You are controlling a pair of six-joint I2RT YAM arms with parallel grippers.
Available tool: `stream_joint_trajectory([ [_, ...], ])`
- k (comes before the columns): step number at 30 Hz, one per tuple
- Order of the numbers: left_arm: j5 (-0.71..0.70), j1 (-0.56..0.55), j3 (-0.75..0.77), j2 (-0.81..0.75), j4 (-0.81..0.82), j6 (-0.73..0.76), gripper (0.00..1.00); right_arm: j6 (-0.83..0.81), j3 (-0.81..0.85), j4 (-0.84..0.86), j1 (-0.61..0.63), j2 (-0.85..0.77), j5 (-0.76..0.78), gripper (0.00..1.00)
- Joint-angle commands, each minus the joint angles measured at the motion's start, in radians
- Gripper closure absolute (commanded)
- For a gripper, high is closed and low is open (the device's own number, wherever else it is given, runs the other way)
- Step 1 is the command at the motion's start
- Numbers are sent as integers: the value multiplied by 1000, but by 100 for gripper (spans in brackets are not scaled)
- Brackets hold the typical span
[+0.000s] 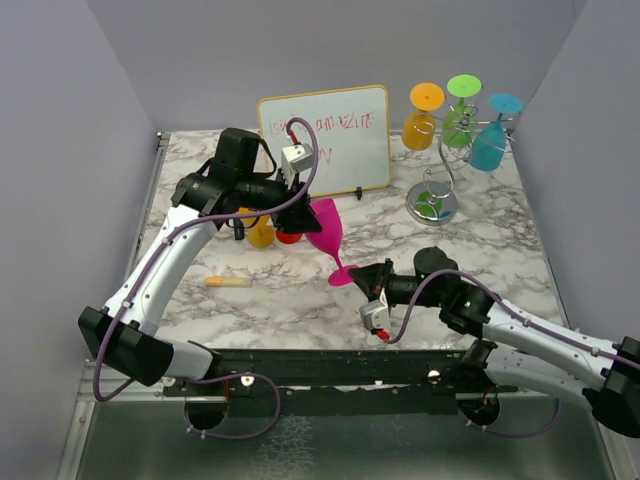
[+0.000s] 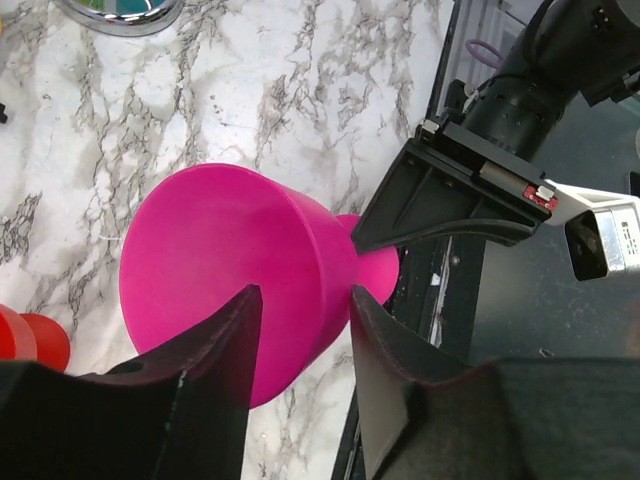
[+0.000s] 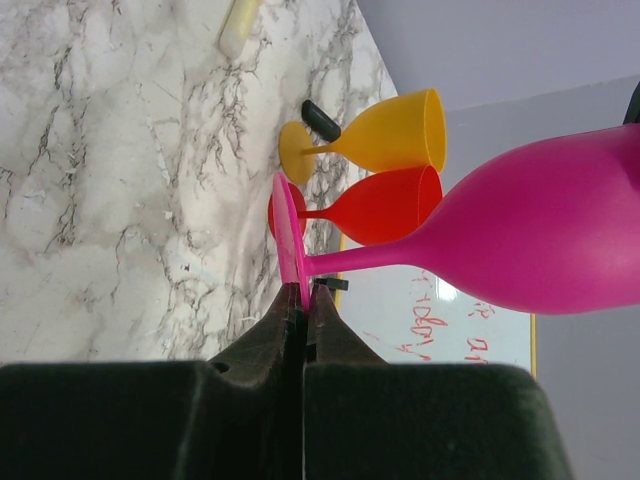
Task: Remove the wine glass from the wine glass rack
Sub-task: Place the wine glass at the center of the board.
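Note:
A pink wine glass (image 1: pixel 325 225) hangs tilted over the table, off the wine glass rack (image 1: pixel 447 165). My right gripper (image 1: pixel 358 278) is shut on its round foot; in the right wrist view the gripper (image 3: pixel 303 295) pinches the foot's edge, with the stem and bowl (image 3: pixel 540 230) running right. My left gripper (image 1: pixel 303 212) is open by the bowl; in the left wrist view the gripper (image 2: pixel 302 300) has its fingers apart in front of the bowl (image 2: pixel 220 250). The silver wire rack at the back right carries orange (image 1: pixel 420 125), green (image 1: pixel 460 115) and teal (image 1: pixel 490 140) glasses.
A yellow glass (image 1: pixel 260 233) and a red glass (image 1: pixel 289 236) stand on the table under my left arm. A whiteboard (image 1: pixel 325 140) stands at the back. A short yellow stick (image 1: pixel 228 282) lies at the front left. The rack's shiny base (image 2: pixel 120 12) shows in the left wrist view.

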Motion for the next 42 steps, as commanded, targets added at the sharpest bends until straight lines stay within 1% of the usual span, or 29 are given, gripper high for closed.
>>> stream_joint_trajectory([
  [1,29,1,33,-4,-49,60,65,-19,46,-6,6,7,-7,100],
  [4,59,1,42,-7,-51,68,72,-22,50,-15,6,12,-10,99],
  [6,85,1,51,-9,-50,70,83,-25,51,-17,6,15,-10,99],
  [8,104,1,58,-12,-52,69,98,-24,51,-19,6,18,-9,99],
  [9,109,1,60,-17,-53,71,100,-24,51,-18,6,18,-8,99],
  [13,114,1,50,-33,-53,81,100,-24,47,-15,6,16,4,91],
  [16,110,1,38,-38,-53,81,100,-22,41,-9,6,8,6,88],
  [19,95,0,32,-39,-53,76,100,-19,36,-5,6,-1,8,80],
  [25,-1,0,39,-39,-53,70,100,10,31,-5,6,-19,12,79],
  [29,-75,1,23,-45,-52,65,100,36,22,-20,6,-33,10,72],
  [31,-106,0,11,-50,-52,62,100,47,18,-34,6,-43,12,70],
  [34,-165,1,3,-47,-49,31,100,63,-2,-38,6,-64,36,70],
  [36,-171,0,4,-38,-48,12,100,82,-13,-35,6,-76,63,71],
  [38,-183,-4,-5,-30,-33,-3,100,120,-24,-16,6,-88,96,71],
  [39,-187,-10,-11,-26,-7,-23,100,164,-30,6,6,-95,123,70],
  [40,-189,-23,-16,-17,25,-41,100,220,-35,45,6,-100,153,70],
  [42,-226,-71,-7,9,85,-76,100,381,-43,124,6,-103,231,67],
])
